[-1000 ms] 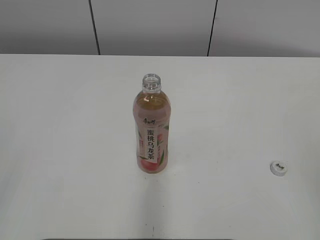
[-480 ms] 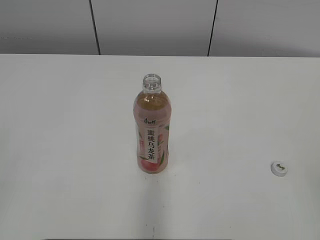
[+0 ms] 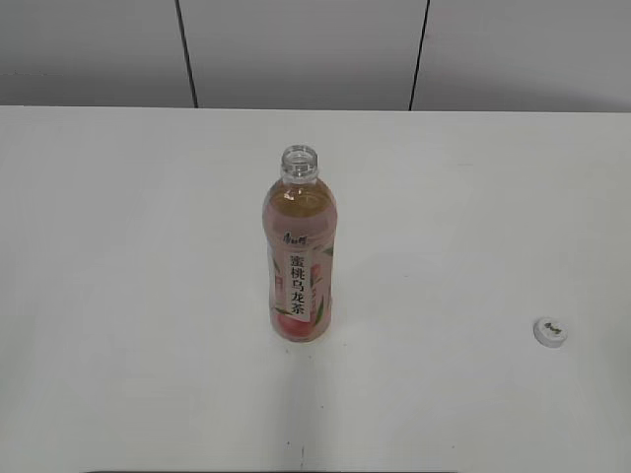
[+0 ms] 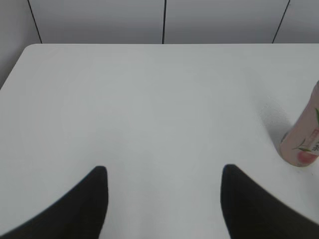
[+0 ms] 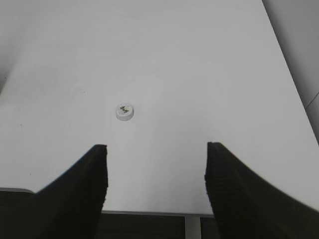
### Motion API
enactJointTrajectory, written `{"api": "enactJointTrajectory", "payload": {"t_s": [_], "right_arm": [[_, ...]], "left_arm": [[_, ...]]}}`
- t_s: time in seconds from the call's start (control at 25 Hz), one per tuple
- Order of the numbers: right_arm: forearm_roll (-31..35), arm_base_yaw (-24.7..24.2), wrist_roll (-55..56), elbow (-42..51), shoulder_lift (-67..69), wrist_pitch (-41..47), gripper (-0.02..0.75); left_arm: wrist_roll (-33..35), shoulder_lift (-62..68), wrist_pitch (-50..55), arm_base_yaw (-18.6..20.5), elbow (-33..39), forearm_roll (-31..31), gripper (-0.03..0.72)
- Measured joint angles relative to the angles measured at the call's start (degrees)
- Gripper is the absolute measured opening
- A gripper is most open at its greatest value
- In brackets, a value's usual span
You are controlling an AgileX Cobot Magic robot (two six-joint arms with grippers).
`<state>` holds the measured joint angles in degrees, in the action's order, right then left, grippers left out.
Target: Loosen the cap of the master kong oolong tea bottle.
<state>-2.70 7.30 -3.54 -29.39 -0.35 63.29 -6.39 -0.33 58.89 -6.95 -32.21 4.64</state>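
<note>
Bottle's already open, honestly: the master kong oolong tea bottle (image 3: 299, 258) stands upright mid-table with a bare neck, and the cap (image 3: 550, 332) lies flat well off toward the right edge, near the front. Left gripper (image 4: 164, 199) and right gripper (image 5: 156, 174) both hang spread wide, holding nothing. Looks finished to me; nothing left but parking the arms.

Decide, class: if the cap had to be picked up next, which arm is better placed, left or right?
Probably right. The cap lies just ahead of the open right tool, far right of the bottle. The left tool sees only the bottle's base.
</note>
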Motion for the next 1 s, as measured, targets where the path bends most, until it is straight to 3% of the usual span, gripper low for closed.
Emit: {"api": "enactJointTrajectory", "payload": {"t_s": [0.6, 0.84, 1.0], "right_arm": [[0.00, 1.32, 0.00, 0.00, 0.00, -0.28, 0.472], [0.00, -7.39, 0.00, 0.00, 0.00, -0.39, 0.472], [0.00, -9.78, 0.00, 0.00, 0.00, -0.39, 0.472]], "left_arm": [[0.00, 0.00, 0.00, 0.06, 0.00, 0.00, 0.407], [0.00, -0.01, 0.00, 0.12, 0.00, 0.00, 0.396], [0.00, -0.06, 0.00, 0.58, 0.00, 0.00, 0.396]]}}
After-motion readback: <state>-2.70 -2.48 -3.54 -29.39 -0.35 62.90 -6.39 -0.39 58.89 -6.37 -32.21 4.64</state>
